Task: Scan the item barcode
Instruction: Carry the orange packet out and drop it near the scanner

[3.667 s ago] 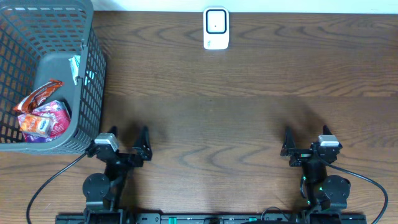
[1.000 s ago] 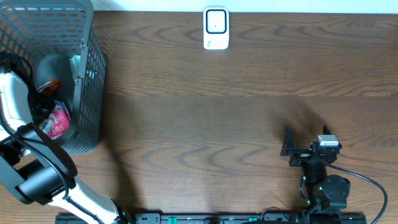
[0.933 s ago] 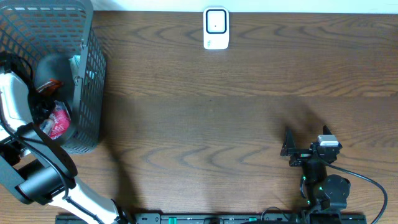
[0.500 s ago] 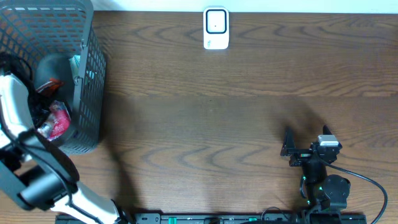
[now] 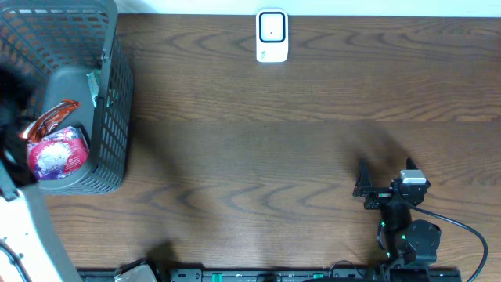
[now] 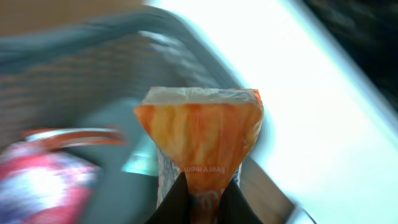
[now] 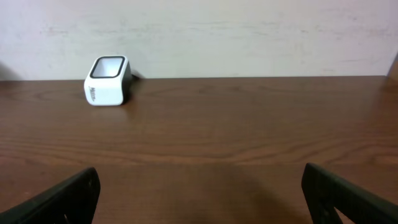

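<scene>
I am pinching the bottom edge of an orange packet (image 6: 202, 137) in my left jaws, which are closed tight on it. It is standing up before my wrist camera, with the grey basket (image 5: 109, 102) blurred behind it at the left end of the desk (image 5: 274, 149). My right jaws are gaping wide on nothing, low at the desk's near right.

I am judging 1 step done, the pick, and 2 waiting: carrying the packet to the white scanner (image 5: 272, 35) at the far middle edge, well apart from me, and showing it the barcode. No barcode is showing on the face I am seeing.

The packet is carrying a line of small print, too blurred to read, and the scanner's side mark is too small. 1 pink packet (image 5: 53, 155) and 1 red packet (image 5: 51, 119) are lying in the basket.
</scene>
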You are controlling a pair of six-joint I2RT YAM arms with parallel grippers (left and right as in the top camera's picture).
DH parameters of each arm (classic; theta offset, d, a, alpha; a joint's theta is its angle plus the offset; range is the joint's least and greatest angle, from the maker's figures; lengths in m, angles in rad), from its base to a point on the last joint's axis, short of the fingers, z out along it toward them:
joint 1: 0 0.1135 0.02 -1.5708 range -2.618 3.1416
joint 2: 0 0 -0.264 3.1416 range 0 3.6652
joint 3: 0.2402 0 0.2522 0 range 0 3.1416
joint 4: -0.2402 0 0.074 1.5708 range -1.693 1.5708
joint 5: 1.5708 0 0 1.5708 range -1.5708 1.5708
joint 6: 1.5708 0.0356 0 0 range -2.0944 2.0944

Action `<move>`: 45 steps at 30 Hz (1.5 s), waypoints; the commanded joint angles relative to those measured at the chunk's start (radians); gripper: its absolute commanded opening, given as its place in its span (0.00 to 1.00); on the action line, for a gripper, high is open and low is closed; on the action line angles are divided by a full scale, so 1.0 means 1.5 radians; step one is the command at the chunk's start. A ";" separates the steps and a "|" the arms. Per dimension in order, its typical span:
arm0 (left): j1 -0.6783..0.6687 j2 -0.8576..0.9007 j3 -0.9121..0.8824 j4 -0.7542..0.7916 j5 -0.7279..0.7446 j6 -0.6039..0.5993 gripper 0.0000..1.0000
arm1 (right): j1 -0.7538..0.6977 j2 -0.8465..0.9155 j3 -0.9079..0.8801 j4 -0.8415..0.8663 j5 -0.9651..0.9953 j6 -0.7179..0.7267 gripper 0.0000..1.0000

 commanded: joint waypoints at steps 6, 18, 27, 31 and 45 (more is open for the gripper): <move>-0.355 0.025 -0.011 0.034 0.090 0.210 0.07 | -0.002 -0.003 -0.001 -0.002 0.003 -0.010 0.99; -0.614 0.341 -0.030 0.086 -0.014 0.195 0.08 | -0.002 -0.003 -0.001 -0.002 0.003 -0.010 0.99; -0.655 0.503 -0.030 0.101 -0.004 0.129 0.07 | -0.002 -0.003 -0.001 -0.002 0.003 -0.010 0.99; -0.660 0.509 -0.030 0.093 0.048 0.129 0.42 | -0.002 -0.003 -0.001 -0.002 0.003 -0.010 0.99; -0.480 0.167 0.033 0.106 -0.001 0.193 0.79 | -0.002 -0.003 -0.001 -0.002 0.003 -0.010 0.99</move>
